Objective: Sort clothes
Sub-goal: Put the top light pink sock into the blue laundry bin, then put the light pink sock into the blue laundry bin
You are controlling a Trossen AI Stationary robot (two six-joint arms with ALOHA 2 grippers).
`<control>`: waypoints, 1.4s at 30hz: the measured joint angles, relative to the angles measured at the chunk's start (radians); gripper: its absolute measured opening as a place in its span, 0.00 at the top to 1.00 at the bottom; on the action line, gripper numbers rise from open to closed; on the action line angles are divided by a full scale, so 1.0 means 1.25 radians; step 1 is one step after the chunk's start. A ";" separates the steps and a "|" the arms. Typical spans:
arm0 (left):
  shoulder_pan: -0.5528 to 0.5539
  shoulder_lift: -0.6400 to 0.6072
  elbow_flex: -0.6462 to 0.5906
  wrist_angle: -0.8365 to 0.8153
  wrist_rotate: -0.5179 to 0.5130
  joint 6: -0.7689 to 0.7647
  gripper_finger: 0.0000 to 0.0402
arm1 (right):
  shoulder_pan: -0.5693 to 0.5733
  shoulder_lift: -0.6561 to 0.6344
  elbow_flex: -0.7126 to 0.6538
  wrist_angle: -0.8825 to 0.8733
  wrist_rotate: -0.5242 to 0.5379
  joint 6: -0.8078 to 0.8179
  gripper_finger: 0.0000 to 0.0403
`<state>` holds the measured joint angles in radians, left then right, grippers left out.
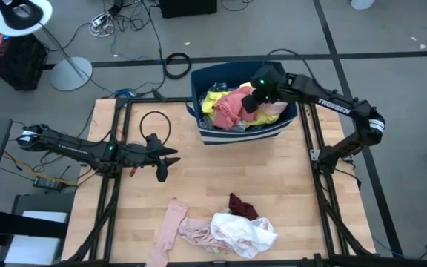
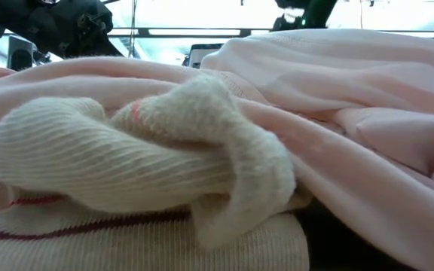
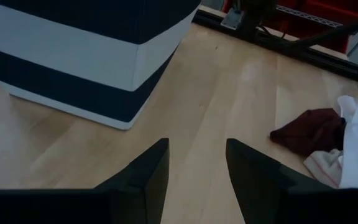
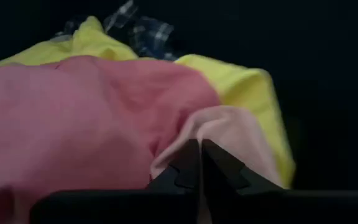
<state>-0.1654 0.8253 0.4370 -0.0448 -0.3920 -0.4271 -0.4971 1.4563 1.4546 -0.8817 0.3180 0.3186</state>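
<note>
Bare tabletop (image 1: pixel 221 178) between bin (image 1: pixel 228 135) and clothes (image 1: pixel 232 230).

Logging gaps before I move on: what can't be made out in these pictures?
- Low view: pale pink cloth and a white knit piece fill the frame, hiding the table.
- High view: the right hand covers the bin's clothes beneath it.
- Right wrist view: whether the shut fingers pinch the pink fabric is unclear.

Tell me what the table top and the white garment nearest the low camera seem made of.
Table top: apparently wood, pale planks with visible grain and a slight sheen. White garment: looks like soft ribbed knit, fuzzy at the edges, possibly cotton; the fibre can't be told.
</note>
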 joint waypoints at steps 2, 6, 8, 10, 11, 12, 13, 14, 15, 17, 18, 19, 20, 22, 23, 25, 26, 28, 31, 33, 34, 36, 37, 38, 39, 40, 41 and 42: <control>0.000 0.000 0.000 0.001 0.000 0.000 0.59 | -0.020 0.000 -0.050 0.077 -0.049 0.011 0.93; 0.000 0.000 0.000 0.001 0.000 0.000 0.59 | -0.051 0.000 -0.138 0.186 -0.112 0.035 0.84; 0.000 0.000 0.000 0.001 0.000 0.000 0.59 | -0.066 0.000 -0.172 0.215 -0.129 0.055 0.79; 0.000 0.000 0.000 0.001 0.000 0.000 0.59 | -0.076 0.008 -0.198 0.219 -0.130 0.057 0.73; 0.000 0.000 0.000 0.001 0.000 0.000 0.59 | -0.081 0.013 -0.213 0.219 -0.131 0.057 0.71; 0.000 0.000 0.000 0.001 0.000 0.000 0.59 | -0.084 0.018 -0.224 0.217 -0.134 0.058 0.68; 0.000 0.000 0.000 0.001 0.000 0.000 0.59 | -0.085 0.024 -0.232 0.217 -0.138 0.057 0.66; 0.000 0.000 0.000 0.001 0.000 0.000 0.59 | -0.087 0.027 -0.240 0.218 -0.143 0.057 0.64; 0.000 0.000 0.000 0.000 0.000 0.000 0.59 | -0.088 0.029 -0.244 0.217 -0.146 0.054 0.62; 0.000 0.000 0.000 -0.002 0.000 0.001 0.59 | -0.089 0.028 -0.245 0.213 -0.151 0.039 0.59; 0.000 0.000 0.000 -0.004 0.000 0.002 0.59 | -0.089 0.025 -0.239 0.203 -0.158 0.034 0.58; 0.000 0.000 0.000 -0.005 0.000 0.002 0.59 | -0.089 0.019 -0.231 0.193 -0.167 0.031 0.57; 0.000 0.000 0.000 -0.005 0.001 0.002 0.59 | -0.089 0.012 -0.217 0.180 -0.181 0.027 0.56; 0.000 0.000 0.000 -0.005 0.016 -0.001 0.59 | -0.087 -0.012 -0.185 0.159 -0.210 0.007 0.55; 0.000 0.000 0.000 -0.006 0.029 -0.007 0.59 | -0.086 -0.027 -0.168 0.148 -0.219 -0.002 0.55; 0.000 -0.001 0.000 -0.017 0.062 -0.019 0.59 | -0.083 -0.061 -0.136 0.125 -0.222 -0.013 0.55; -0.003 -0.001 0.000 -0.030 0.075 -0.025 0.59 | -0.079 -0.081 -0.125 0.120 -0.222 -0.019 0.55; -0.016 0.000 0.000 -0.058 0.090 -0.044 0.59 | -0.068 -0.126 -0.114 0.121 -0.222 -0.028 0.56; -0.046 0.000 0.000 -0.103 0.097 -0.088 0.59 | -0.044 -0.204 -0.113 0.127 -0.219 -0.050 0.56; -0.066 0.003 0.000 -0.133 0.096 -0.128 0.59 | -0.022 -0.251 -0.115 0.128 -0.219 -0.051 0.56; -0.077 0.010 0.000 -0.142 0.096 -0.148 0.59 | -0.010 -0.274 -0.120 0.129 -0.219 -0.049 0.56; -0.102 0.031 0.000 -0.158 0.096 -0.182 0.59 | 0.018 -0.313 -0.129 0.128 -0.218 -0.047 0.56; -0.113 0.045 0.000 -0.162 0.096 -0.192 0.59 | 0.032 -0.329 -0.134 0.128 -0.216 -0.045 0.56; -0.125 0.064 0.000 -0.156 0.097 -0.205 0.59 | 0.047 -0.343 -0.141 0.127 -0.216 -0.036 0.56; -0.136 0.086 0.000 -0.152 0.097 -0.214 0.59 | 0.065 -0.356 -0.147 0.127 -0.216 -0.024 0.56; -0.148 0.108 0.000 -0.155 0.098 -0.228 0.59 | 0.083 -0.366 -0.152 0.127 -0.216 -0.014 0.56; -0.160 0.130 0.000 -0.158 0.102 -0.237 0.59 | 0.101 -0.373 -0.156 0.127 -0.216 -0.006 0.56; -0.173 0.153 0.000 -0.151 0.112 -0.247 0.59 | 0.119 -0.380 -0.158 0.127 -0.216 -0.003 0.56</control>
<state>-0.3817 1.0162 0.4374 -0.2339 -0.2525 -0.7355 -0.3483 0.9815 1.2569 -0.7223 0.0479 0.3152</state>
